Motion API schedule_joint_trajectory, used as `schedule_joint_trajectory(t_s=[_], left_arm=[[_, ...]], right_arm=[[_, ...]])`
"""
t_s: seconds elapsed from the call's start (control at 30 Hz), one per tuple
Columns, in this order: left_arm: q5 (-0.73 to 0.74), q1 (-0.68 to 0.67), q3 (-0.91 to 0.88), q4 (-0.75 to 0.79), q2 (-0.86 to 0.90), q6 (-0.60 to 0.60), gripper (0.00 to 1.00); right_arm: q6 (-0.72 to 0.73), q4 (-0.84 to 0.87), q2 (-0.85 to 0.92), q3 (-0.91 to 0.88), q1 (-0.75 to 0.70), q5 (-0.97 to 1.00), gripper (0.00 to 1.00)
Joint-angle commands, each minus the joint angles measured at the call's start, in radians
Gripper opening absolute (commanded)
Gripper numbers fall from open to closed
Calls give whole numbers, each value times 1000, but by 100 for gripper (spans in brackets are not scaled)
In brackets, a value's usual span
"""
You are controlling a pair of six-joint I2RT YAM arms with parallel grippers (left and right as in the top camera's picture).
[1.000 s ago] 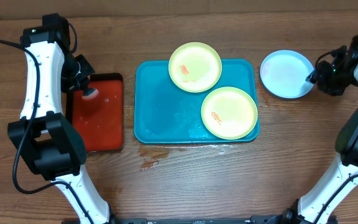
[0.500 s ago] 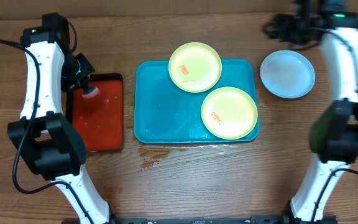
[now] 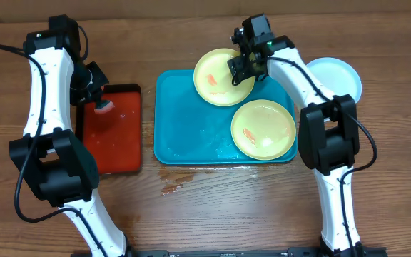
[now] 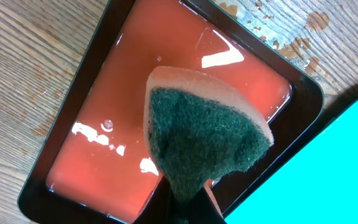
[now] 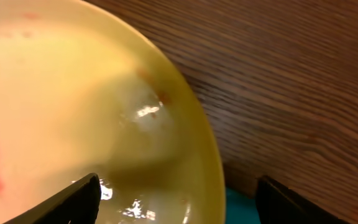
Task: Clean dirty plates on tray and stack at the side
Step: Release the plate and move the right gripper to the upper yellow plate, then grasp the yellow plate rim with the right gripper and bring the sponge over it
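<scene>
Upper plate: the pale yellow-green plate [image 3: 218, 78] you are reaching for is lying at the far edge of the teal tray [image 3: 188, 121], with its far rim hanging over onto the table [image 3: 191, 214] and a red smear showing near its middle
Right claw: your right gripper [image 5: 179, 200] is hovering at that plate's right-hand rim with the jaws parted, one finger over the dish and the other outside it, pinching nothing
Left claw: your left gripper [image 4: 182, 205] is clamping the sponge [image 4: 204, 137], green scouring face towards the camera, above the water-filled red tray [image 4: 92, 112]
Other plates: a second yellow-green plate [image 3: 262, 128] is sitting smeared in the tray's near right corner, and the light blue plate [image 3: 337, 71] is resting on the table to the right of the tray, partly hidden by your arm
Handling: you are probably dealing with light, stiff plastic — not fragile, but likely to skate or tip if you are pressing on one edge only
Slipperiness: a wet sheen is glinting just inside the rim in the right wrist view, so the surface is likely slick
Where to hold: the thin raised rim is giving you the only real purchase — be closing squarely across it, where the jaws are already straddling
</scene>
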Motion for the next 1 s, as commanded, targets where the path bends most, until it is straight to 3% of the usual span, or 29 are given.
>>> schedule_joint_trajectory(t_s=[0.0, 0.13, 0.2, 0.23, 0.33, 0.43, 0.6, 0.97], left_arm=[[11, -5, 11, 0, -3, 20, 4], [11, -4, 11, 0, -3, 20, 4], [11, -5, 11, 0, -3, 19, 4], [11, -4, 11, 0, -3, 19, 4], [11, -5, 11, -1, -3, 20, 4], [11, -5, 11, -1, -3, 19, 4], [12, -5, 11, -1, -3, 19, 4], [44, -38, 11, 2, -3, 46, 4]], right_arm=[[-24, 22, -18, 5, -6, 56, 80], [-24, 15, -18, 5, -14, -19, 73], [-24, 8, -18, 5, -15, -56, 57], [-24, 4, -18, 5, -15, -65, 44], [-21, -9, -14, 5, -14, -71, 40], [-21, -19, -14, 5, -14, -71, 24], [11, -50, -15, 7, -13, -73, 6], [80, -316, -15, 121, 43, -248, 4]])
